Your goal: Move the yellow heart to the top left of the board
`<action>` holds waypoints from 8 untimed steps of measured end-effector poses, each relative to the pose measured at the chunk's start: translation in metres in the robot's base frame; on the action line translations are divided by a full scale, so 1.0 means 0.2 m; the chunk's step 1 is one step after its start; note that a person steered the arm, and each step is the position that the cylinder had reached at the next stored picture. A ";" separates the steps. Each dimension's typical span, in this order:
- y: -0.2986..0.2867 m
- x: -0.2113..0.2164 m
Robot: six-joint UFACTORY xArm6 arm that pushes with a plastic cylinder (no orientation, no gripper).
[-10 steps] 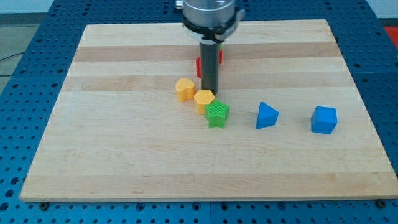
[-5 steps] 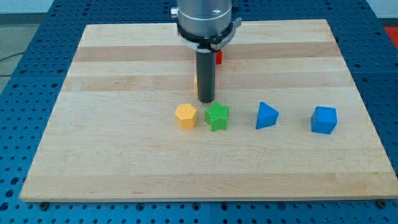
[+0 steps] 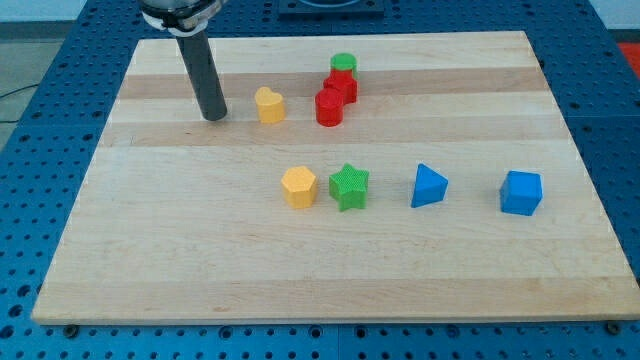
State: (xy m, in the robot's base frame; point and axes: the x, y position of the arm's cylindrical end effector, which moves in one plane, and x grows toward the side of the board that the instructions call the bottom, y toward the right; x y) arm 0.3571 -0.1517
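The yellow heart point(image 3: 269, 105) lies in the upper middle of the wooden board point(image 3: 150, 250), left of the red blocks. My tip point(image 3: 214, 118) rests on the board a short way to the view's left of the heart, with a small gap between them. The rod rises from the tip toward the view's top left.
Two red blocks point(image 3: 329, 107) point(image 3: 345, 87) and a green cylinder point(image 3: 343, 64) cluster right of the heart. A yellow hexagon point(image 3: 298, 186), green star point(image 3: 349, 186), blue triangle point(image 3: 429, 186) and blue cube point(image 3: 521, 192) stand in a row across the middle.
My tip has moved from above the green star up and left to beside the heart. The heart now lies higher on the board; the yellow hexagon sits left of the star.
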 end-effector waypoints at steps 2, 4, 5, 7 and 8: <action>0.48 0.09; -0.10 -0.11; -0.10 -0.14; -0.12 -0.16; -0.31 -0.11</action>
